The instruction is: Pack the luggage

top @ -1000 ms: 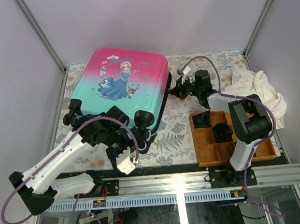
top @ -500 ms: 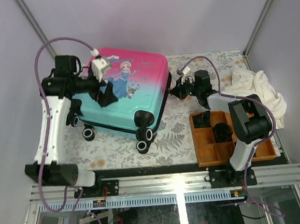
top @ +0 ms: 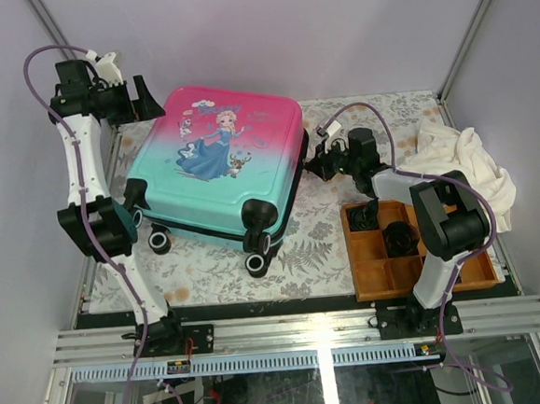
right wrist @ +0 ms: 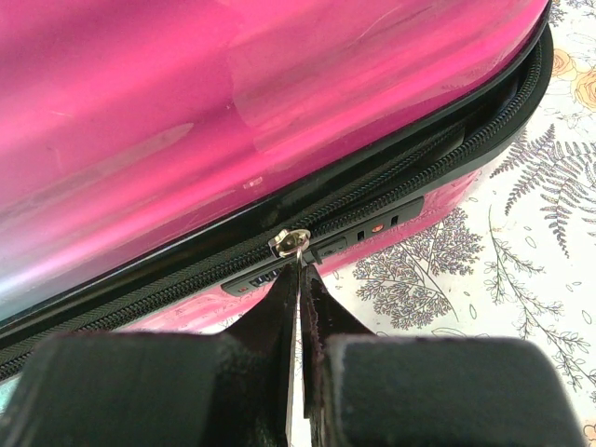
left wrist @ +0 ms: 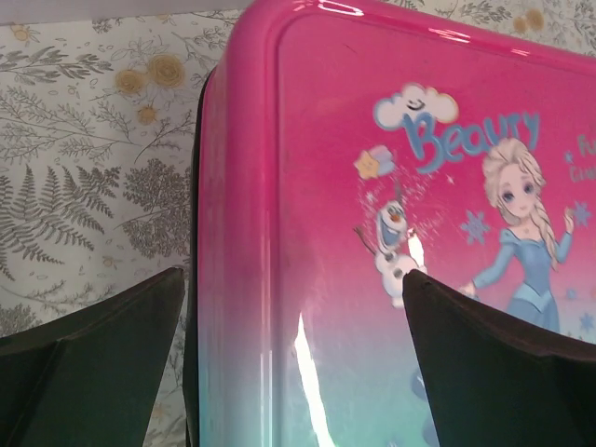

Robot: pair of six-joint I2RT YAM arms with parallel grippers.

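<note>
Luggage (top: 214, 174) flat on table (top: 322, 246), right tool (right wrist: 300, 268) tight on zipper pull (right wrist: 290, 241)

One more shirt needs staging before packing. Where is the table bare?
Bare table lies in front of the luggage, bordered by the wooden tray and the near rail; also a strip behind the right tool, toward the white cloth. Crowded: between luggage and tray, where that tool grips the zipper pull.

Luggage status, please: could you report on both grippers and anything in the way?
Left gripper open, above far-left corner. Right gripper shut on zipper pull. Luggage lying closed, seam gaping past pull. Nothing visibly blocking.
</note>
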